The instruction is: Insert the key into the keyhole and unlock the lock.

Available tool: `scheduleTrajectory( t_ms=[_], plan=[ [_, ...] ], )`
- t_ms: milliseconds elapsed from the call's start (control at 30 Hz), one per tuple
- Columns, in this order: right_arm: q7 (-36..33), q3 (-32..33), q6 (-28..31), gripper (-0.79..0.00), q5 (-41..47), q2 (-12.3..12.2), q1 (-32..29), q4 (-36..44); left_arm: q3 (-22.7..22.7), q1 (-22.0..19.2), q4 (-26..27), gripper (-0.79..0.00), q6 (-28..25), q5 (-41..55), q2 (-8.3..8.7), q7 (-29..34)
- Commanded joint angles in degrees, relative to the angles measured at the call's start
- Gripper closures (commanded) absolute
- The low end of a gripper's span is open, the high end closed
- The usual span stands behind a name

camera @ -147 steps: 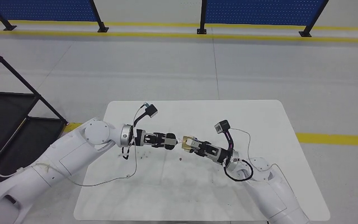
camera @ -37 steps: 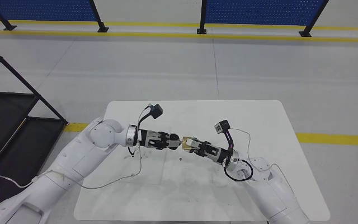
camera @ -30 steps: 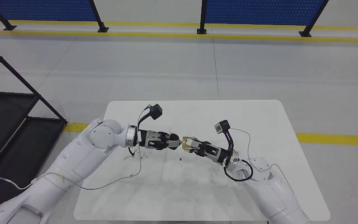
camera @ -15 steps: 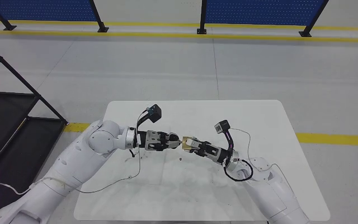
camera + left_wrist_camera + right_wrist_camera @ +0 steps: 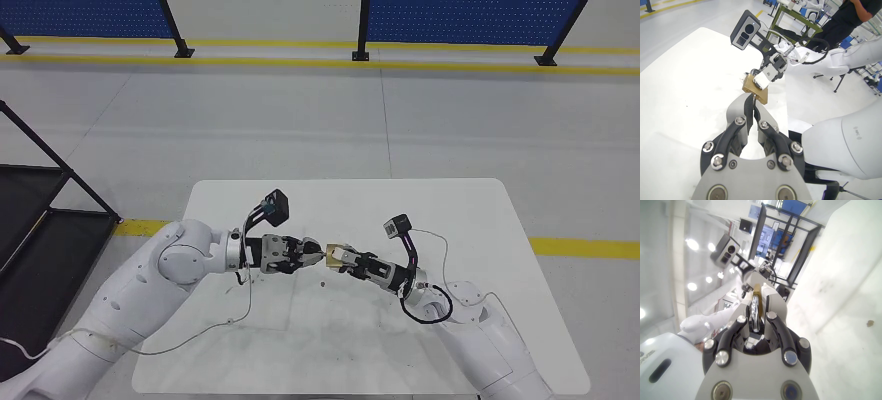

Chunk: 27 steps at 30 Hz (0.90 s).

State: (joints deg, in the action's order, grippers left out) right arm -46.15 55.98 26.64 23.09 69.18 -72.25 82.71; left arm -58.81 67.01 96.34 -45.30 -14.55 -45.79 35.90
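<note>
Both arms stretch inward until their tips almost meet. The left tool (image 5: 754, 103) pinches the key (image 5: 754, 97), and the right tool (image 5: 757, 291) clamps the lock (image 5: 750, 86).

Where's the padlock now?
In the top view, the padlock is over the table's middle, in the right gripper, keyhole facing the key in the left gripper.

The right tool (image 5: 758, 291) clamps the brass lock (image 5: 756, 288), its chrome shackle (image 5: 755, 309) toward the camera, with the white bench (image 5: 838, 294) alongside.
</note>
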Motion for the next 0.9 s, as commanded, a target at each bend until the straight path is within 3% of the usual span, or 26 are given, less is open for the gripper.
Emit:
scheduleTrajectory(
  t_ms=[0, 867],
  plan=[
    [0.00, 0.00, 0.00, 0.000, 0.00, 0.00, 0.00, 0.00, -0.51, 0.55, 0.82, 0.000, 0.34, -2.16, 0.04, -0.72],
    [0.00, 0.00, 0.00, 0.000, 0.00, 0.00, 0.00, 0.00, -5.40, 6.57, 8.07, 0.000, 3.15, -16.94, 0.22, -7.17]
  ],
)
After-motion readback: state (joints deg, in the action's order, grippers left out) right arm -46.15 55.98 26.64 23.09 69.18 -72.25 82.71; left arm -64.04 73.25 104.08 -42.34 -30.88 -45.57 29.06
